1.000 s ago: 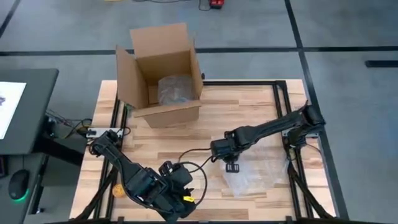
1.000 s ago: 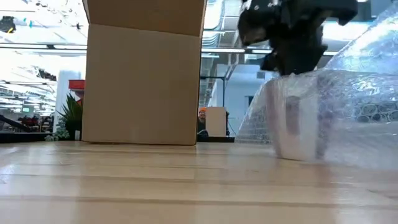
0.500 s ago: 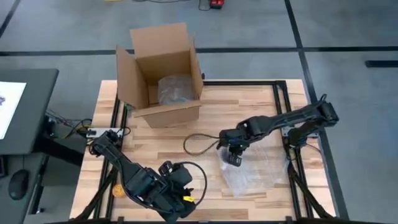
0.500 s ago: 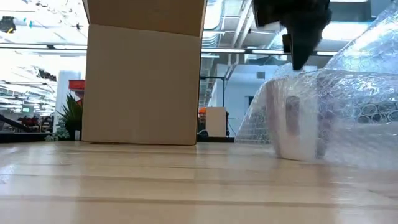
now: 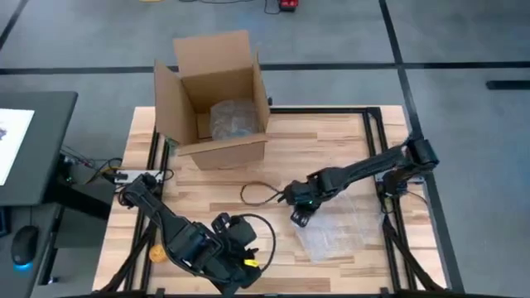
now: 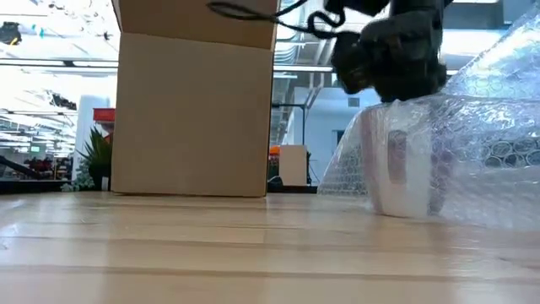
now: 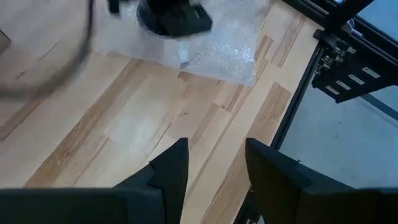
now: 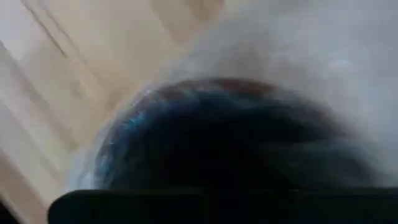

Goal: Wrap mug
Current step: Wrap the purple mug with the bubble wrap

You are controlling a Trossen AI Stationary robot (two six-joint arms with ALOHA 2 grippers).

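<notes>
The right arm reaches from three o'clock toward table centre, its right gripper [image 5: 298, 217] poised over the mug [image 6: 403, 173], which stands under bubble wrap [image 5: 335, 232] at about five o'clock; whether its fingers are apart cannot be told. The left gripper [image 7: 214, 165] waits at seven o'clock, fingers apart. At eleven o'clock, an open cardboard box [image 5: 217, 99] holds a wrapped bundle [image 5: 235, 118]. The wooden table [image 5: 319, 141] stands on grey floor.

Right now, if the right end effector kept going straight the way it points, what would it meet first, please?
Most likely the mug under the bubble wrap: the right end effector hangs just above it, its wrist view filled by the dark mug mouth, though depth is unclear.
</notes>
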